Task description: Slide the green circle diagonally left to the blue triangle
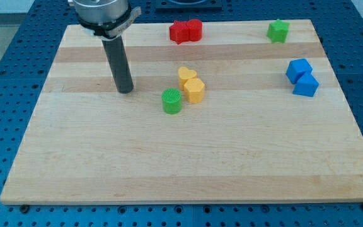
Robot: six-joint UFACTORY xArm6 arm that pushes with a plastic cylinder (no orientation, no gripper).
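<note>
Board pale wood, on blue pegboard.

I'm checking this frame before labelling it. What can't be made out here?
- Arm above my tip: cut off by the view's top edge.
- Red blocks and blue blocks: each pair touches, so individual shapes are unclear.
- Green block at the view's top right: too small to name its shape.
- Yellow blocks touching the green circle: unclear.
</note>
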